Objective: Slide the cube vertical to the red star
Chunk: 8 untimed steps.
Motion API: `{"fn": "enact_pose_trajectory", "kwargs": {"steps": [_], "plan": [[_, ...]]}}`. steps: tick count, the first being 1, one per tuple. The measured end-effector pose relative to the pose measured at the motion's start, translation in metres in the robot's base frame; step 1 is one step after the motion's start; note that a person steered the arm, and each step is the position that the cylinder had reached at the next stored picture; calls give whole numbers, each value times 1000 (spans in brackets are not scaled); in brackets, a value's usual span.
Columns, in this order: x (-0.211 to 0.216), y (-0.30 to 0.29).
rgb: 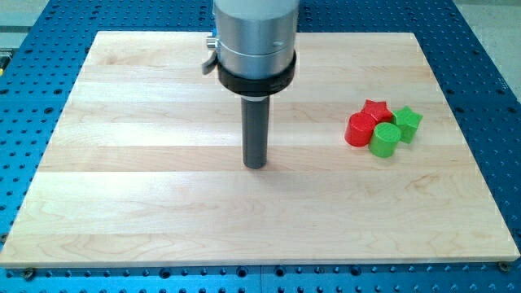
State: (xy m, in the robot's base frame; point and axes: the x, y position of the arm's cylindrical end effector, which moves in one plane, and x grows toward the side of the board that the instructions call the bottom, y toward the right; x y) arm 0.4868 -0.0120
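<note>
My tip (256, 165) rests on the wooden board (163, 212) near its middle, touching no block. Far to its right lies a tight cluster of blocks. The red star (375, 109) is at the cluster's top. A red cylinder (358, 130) sits at the star's lower left. A green cylinder (385, 140) is below the star. A green star-like block (407, 122) is at the star's right. All blocks in the cluster touch or nearly touch. No cube shape can be made out.
The board lies on a blue perforated table (488, 81) that shows on all sides. The arm's grey housing (256, 41) hangs over the board's top middle.
</note>
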Motion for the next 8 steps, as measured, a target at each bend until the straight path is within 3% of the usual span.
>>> {"fn": "enact_pose_trajectory", "kwargs": {"steps": [5,7,8], "plan": [[0,-58],[-63,-147],[-154,-159]]}}
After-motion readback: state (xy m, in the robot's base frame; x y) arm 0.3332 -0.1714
